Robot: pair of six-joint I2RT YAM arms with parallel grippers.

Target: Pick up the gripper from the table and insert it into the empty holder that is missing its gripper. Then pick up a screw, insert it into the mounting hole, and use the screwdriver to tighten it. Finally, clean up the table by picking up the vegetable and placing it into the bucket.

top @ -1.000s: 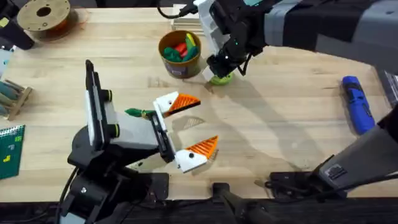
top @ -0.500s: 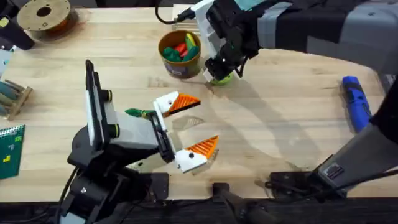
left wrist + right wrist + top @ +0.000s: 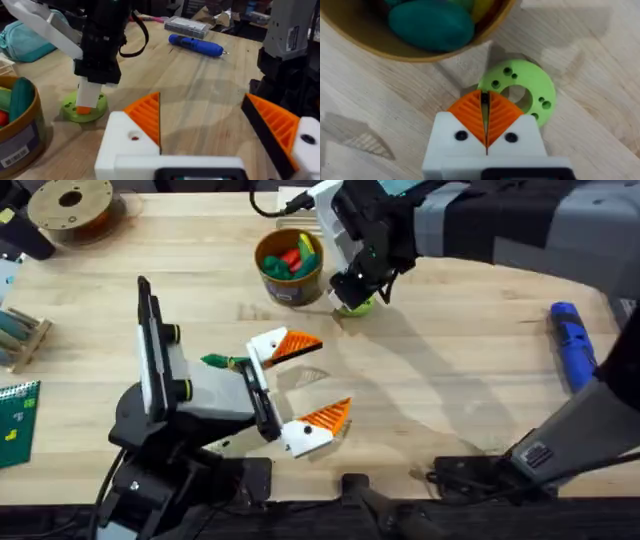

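Observation:
My right gripper (image 3: 352, 290) (image 3: 485, 100) reaches across to the bright green disc (image 3: 357, 306) (image 3: 530, 90) beside the bucket (image 3: 288, 283). Its orange pads are pressed together with a small dark screw (image 3: 484, 98) pinched at their tips. The left gripper (image 3: 330, 374) (image 3: 200, 107) rests low over the table (image 3: 450, 380), open and holding nothing, both fingers carrying orange tips. A dark-green vegetable (image 3: 215, 361) lies just left of that gripper's far finger. The blue screwdriver (image 3: 572, 348) (image 3: 196, 45) lies at the far right. The loose gripper piece and the empty holder are out of view.
The bucket holds several coloured toy vegetables. A filament spool (image 3: 70, 205) stands at the back left, a small wooden rack (image 3: 20, 330) and a green board (image 3: 15, 420) at the left edge. A grey box (image 3: 187, 26) lies beyond the screwdriver.
The right arm has shifted a little to the left over the green disc, then held still. The left arm has not moved.

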